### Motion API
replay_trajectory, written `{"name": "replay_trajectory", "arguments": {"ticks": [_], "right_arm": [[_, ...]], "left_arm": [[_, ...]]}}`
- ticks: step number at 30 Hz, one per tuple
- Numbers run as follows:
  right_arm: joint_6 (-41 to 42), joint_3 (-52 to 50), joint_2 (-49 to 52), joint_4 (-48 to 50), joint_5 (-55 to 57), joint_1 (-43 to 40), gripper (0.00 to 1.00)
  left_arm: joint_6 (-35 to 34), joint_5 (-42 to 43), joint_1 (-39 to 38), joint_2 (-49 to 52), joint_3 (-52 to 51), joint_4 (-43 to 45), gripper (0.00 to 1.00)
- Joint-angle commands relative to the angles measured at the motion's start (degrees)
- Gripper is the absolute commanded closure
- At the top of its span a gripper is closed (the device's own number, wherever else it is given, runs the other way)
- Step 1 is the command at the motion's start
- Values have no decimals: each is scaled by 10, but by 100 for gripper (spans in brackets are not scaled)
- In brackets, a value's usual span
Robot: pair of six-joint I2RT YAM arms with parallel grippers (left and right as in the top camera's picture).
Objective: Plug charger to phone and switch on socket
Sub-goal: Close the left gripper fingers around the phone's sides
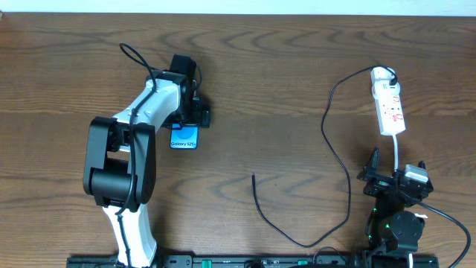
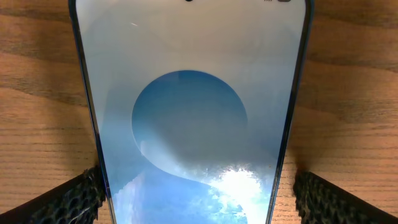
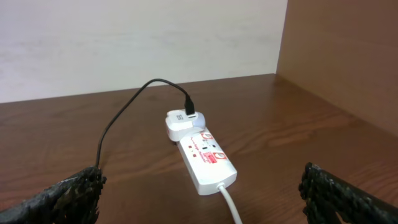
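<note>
On the surface (image 1: 260, 89), left half: phone (image 1: 184, 138) lies flat, blue screen up, partly under the end of the left arm (image 1: 123, 160).
Left tool (image 2: 199, 205): stands wide open and straddles the phone, one finger (image 2: 68, 199) beside each long edge; grips nothing; whether the fingers touch the edges cannot be told.
Phone in the left wrist view: fills the frame between the two fingers, with a blue circle on a pale screen and bright glare near the lower edge.
Power strip (image 1: 390, 110): lies at the far right of the surface, white with red marks, its long axis running away from the right arm (image 1: 394, 227).
Plug head (image 1: 383, 74): white, sits at the far end of the power strip.
Charger cable (image 1: 347, 186): thin and black, leaves the plug head, curves left, runs down beside the strip toward the near edge, then loops back leftward.
Cable tip (image 1: 253, 177): lies loose on bare wood between the two arms, well apart from the phone.
White cord (image 1: 399, 152): leaves the near end of the power strip and runs toward the right arm.
Right tool (image 3: 205, 208): stands wide open, grips nothing, faces the near end of the power strip from just short of it.
Switch on the power strip: too small to read as on or off.
</note>
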Motion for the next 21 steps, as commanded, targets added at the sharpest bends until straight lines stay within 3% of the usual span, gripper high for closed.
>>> {"name": "replay_trajectory", "arguments": {"ticks": [1, 21], "right_arm": [[8, -1, -5, -2, 5, -3, 1], [8, -1, -5, -2, 5, -3, 1]], "left_arm": [[1, 5, 1, 16, -3, -3, 2], [2, 5, 1, 16, -9, 3, 3]]}}
